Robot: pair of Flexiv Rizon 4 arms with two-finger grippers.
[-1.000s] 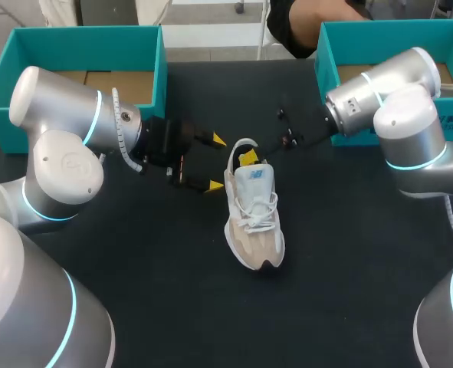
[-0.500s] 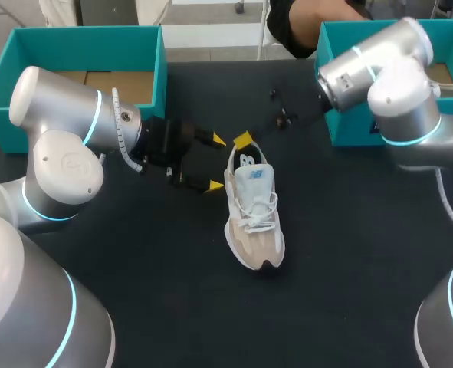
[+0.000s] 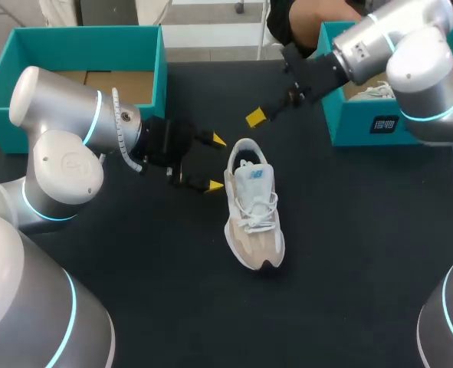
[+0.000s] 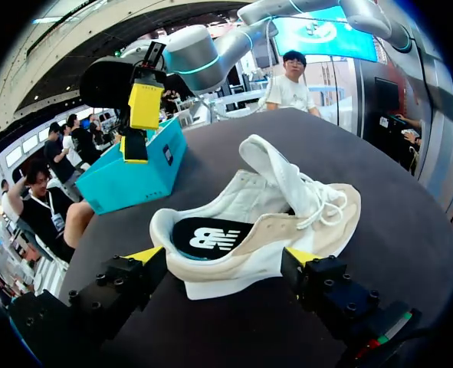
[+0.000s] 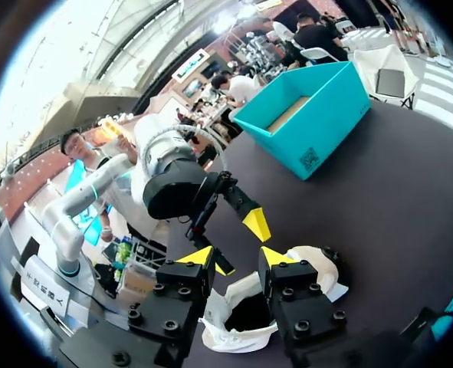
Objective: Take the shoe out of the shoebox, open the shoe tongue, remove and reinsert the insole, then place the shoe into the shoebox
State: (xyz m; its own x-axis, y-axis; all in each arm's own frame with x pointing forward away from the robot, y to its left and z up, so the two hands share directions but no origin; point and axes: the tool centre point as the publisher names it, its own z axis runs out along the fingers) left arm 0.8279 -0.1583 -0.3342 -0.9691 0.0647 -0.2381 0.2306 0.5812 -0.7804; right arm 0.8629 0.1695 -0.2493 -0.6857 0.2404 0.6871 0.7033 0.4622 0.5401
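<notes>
A white and beige shoe [image 3: 254, 218] [image 4: 287, 215] [image 5: 241, 322] lies on the black table, toe toward the front edge. Its tongue stands up, and a black insole [image 4: 211, 236] shows in the opening. My left gripper [image 3: 215, 163] [image 4: 222, 261] [image 5: 237, 241] stands open at the heel, both fingers to the left of it. My right gripper [image 3: 255, 117] [image 5: 237, 257] [image 4: 139, 123] hangs in the air behind and above the heel. It is open, with a narrow gap and nothing between its fingers.
A teal shoebox [image 3: 364, 123] [image 4: 134, 176] at the back right holds another white shoe [image 3: 375, 92]. A second teal box [image 3: 159, 69] [image 5: 318, 123] stands at the back left, behind my left arm.
My right gripper has lifted out of the shoe's heel opening and drawn back toward the right box. The shoe and the left arm have not moved.
</notes>
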